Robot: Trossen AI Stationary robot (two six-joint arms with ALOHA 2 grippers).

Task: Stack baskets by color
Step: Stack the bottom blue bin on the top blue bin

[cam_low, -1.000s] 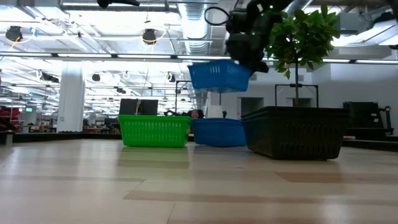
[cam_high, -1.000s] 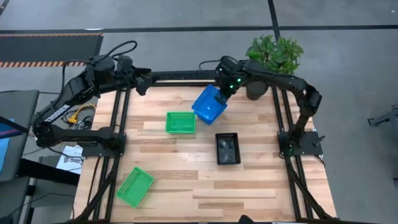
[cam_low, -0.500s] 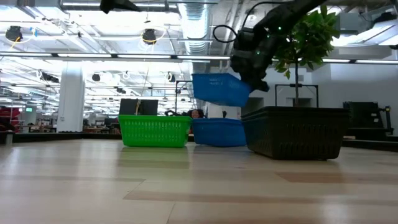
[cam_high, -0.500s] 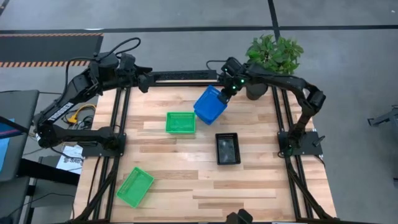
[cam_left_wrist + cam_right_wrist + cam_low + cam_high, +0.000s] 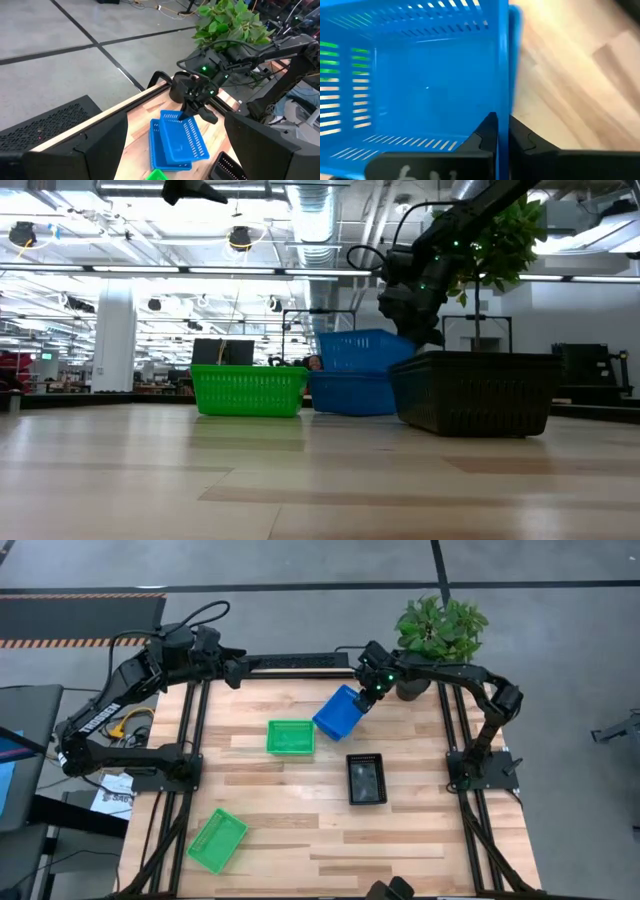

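**Blue basket held over its twin at the counter's far edge**

The upper blue basket (image 5: 338,712) sits tilted over a second blue basket (image 5: 156,150) that rests on the counter (image 5: 300,830) near the middle of its far edge; in the low view the upper one looks partly nested into the lower. The right gripper (image 5: 366,696) pinches one wall of the upper basket, its two fingers (image 5: 488,131) nearly closed with only the thin blue rim between them. The gripper stands at the basket's far right side, above it.

Just to the left of the blue pair lies a green basket (image 5: 290,737). A black basket (image 5: 366,778) lies towards the right edge, nearer the middle of the counter. Another green basket (image 5: 218,840) lies near the front left corner, well apart from the rest.

The counter is of pale wooden planks in a dark metal frame. The left gripper (image 5: 238,674) hangs wide open and empty over the far left corner.

A potted plant (image 5: 440,630) stands on the counter at its far right corner. The low view shows a large bright hall with ceiling lights behind.
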